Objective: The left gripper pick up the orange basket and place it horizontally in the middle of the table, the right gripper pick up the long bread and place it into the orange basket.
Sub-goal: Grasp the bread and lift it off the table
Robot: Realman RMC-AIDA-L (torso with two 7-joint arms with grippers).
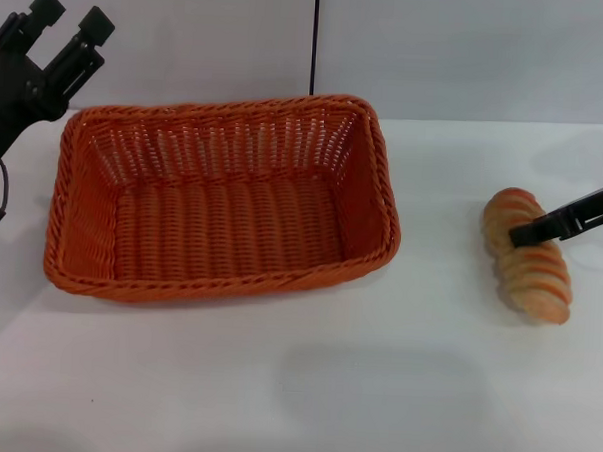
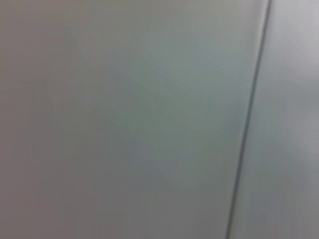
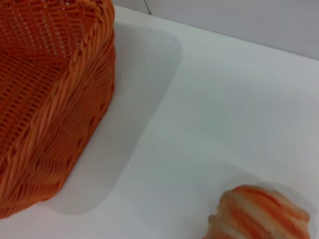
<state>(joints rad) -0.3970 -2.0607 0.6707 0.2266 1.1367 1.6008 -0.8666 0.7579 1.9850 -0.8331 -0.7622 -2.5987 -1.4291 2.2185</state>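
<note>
The orange basket (image 1: 223, 198) stands lengthwise across the table (image 1: 324, 387), left of centre, with nothing in it. Its corner (image 3: 50, 99) fills one side of the right wrist view. My left gripper (image 1: 70, 18) is raised off the basket's far left corner, open and holding nothing. The long bread (image 1: 528, 256) lies on the table to the right of the basket, and one end of it (image 3: 261, 214) shows in the right wrist view. My right gripper (image 1: 526, 233) reaches in from the right edge and sits over the middle of the bread.
A pale grey wall with a dark vertical seam (image 1: 316, 41) rises behind the table. The left wrist view shows only that wall and the seam (image 2: 246, 129). Bare white tabletop lies between the basket and the bread, and in front of both.
</note>
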